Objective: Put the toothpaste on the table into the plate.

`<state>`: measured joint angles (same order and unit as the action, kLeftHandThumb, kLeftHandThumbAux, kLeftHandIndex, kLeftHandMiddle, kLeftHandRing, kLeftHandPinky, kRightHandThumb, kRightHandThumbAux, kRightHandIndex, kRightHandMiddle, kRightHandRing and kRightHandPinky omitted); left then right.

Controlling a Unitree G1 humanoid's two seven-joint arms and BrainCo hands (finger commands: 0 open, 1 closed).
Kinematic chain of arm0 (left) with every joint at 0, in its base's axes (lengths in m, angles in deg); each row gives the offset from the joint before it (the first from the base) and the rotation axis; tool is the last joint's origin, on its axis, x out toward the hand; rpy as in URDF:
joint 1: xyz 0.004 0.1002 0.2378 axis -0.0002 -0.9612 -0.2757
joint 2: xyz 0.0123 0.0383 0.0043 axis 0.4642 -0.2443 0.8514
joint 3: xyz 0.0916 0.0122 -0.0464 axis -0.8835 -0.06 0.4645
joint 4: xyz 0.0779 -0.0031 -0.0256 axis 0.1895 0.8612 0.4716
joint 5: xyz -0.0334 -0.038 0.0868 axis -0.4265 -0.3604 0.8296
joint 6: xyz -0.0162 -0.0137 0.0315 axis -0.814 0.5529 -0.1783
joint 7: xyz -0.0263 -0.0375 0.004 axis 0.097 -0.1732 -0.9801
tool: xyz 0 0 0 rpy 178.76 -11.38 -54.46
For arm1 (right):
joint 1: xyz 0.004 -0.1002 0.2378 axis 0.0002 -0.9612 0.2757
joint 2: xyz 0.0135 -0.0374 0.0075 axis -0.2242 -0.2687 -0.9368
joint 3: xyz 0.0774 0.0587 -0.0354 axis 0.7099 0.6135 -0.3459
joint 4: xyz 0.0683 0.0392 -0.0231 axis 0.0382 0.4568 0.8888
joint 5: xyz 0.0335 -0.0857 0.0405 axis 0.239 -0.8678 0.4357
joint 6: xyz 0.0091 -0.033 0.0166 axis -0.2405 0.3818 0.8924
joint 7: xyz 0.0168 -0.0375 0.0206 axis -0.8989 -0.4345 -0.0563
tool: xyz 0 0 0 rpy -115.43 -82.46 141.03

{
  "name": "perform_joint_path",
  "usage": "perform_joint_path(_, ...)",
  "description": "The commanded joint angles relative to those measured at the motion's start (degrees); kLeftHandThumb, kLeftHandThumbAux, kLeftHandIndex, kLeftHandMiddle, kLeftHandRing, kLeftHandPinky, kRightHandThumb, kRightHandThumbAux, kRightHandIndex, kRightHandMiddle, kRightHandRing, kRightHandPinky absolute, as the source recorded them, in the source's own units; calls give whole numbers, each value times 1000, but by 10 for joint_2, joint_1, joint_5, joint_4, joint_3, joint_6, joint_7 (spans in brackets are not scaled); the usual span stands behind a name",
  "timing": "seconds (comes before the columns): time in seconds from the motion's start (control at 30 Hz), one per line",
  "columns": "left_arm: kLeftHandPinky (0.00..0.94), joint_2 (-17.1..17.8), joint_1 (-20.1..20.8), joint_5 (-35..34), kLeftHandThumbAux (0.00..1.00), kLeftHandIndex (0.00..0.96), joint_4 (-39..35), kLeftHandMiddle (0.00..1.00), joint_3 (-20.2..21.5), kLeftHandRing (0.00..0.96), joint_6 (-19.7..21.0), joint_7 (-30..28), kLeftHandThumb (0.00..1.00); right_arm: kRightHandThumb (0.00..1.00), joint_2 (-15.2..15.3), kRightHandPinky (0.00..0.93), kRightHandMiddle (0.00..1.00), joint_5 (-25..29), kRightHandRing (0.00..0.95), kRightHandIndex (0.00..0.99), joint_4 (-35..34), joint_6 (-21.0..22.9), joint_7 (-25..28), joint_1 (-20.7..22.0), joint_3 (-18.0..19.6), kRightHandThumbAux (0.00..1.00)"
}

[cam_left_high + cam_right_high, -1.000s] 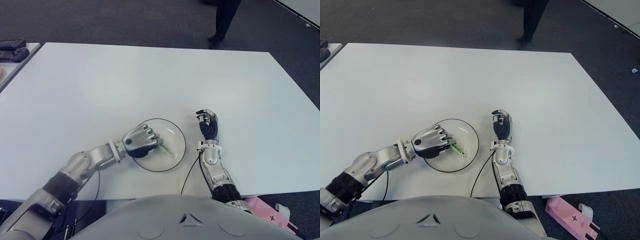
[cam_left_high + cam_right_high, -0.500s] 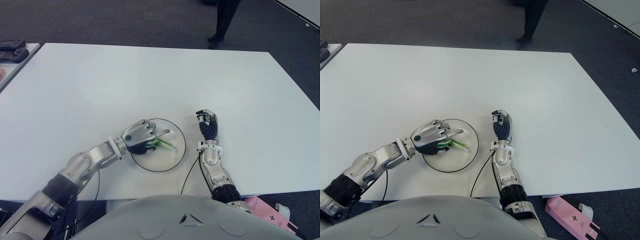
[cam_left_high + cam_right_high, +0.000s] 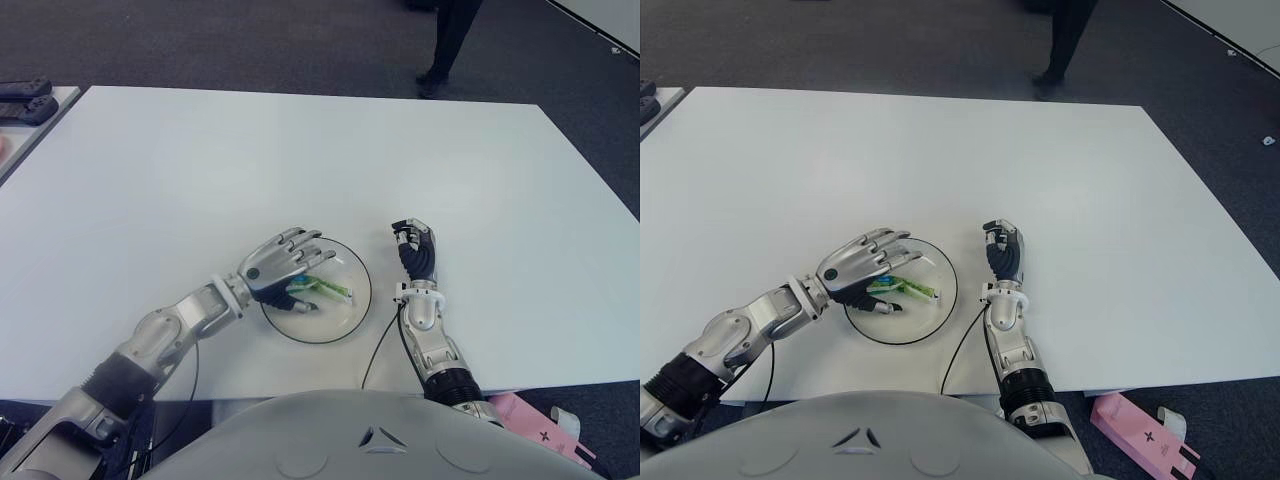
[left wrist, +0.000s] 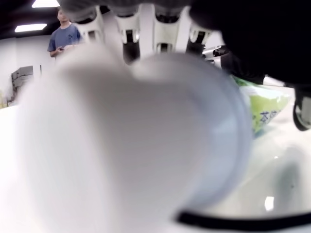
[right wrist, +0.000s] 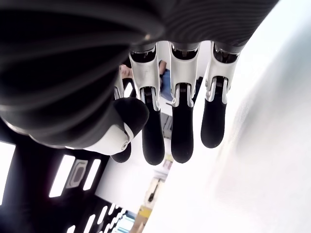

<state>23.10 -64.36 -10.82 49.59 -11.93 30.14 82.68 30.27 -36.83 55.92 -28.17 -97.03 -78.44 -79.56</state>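
Observation:
The green toothpaste tube [image 3: 322,290] lies flat inside the clear, dark-rimmed plate [image 3: 357,306] near the table's front edge, also visible as toothpaste [image 4: 265,110] in the left wrist view. My left hand [image 3: 281,262] hovers over the plate's left part, fingers spread and holding nothing. Its fingertips [image 3: 312,240] reach over the tube without gripping it. My right hand [image 3: 416,250] shows to the right of the plate, fingers curled with nothing in them.
The white table [image 3: 300,160] stretches far back and to both sides. A black cable [image 3: 380,345] runs from the right wrist to the front edge. Dark objects [image 3: 25,100] sit on a side surface at far left. A person's legs [image 3: 445,45] stand beyond the table. A pink box [image 3: 1145,430] lies on the floor.
My left hand has opened from a fist and let go of the toothpaste, which now lies in the plate. The hand has drawn back slightly to the left. The right hand is unmoved.

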Motion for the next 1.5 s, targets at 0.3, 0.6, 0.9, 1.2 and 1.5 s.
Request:
perform_joint_path(0.3,0,-26,-22,-46,314,0,7,0,23,0,2,69,75,842,-2,421,438,4,429,467,21,13,5,-6,2,687)
perform_joint_path(0.6,0,-95,-48,-138,366,0,49,0,82,0,-4,192,121,842,0,408,439,0,425,465,25,10,1,-5,1,687)
perform_joint_path(0.9,26,-167,-49,-358,437,0,85,0,147,0,-55,159,177,842,1,408,441,3,425,462,30,4,3,-2,2,687)
perform_joint_path(1.2,48,-219,-13,-521,554,0,181,0,222,0,-94,119,141,842,3,414,442,2,429,463,41,3,2,6,2,687)
perform_joint_path(1.5,109,-268,1,-590,578,22,238,30,267,24,-131,93,35,844,2,398,437,-1,414,466,42,4,-3,10,2,687)
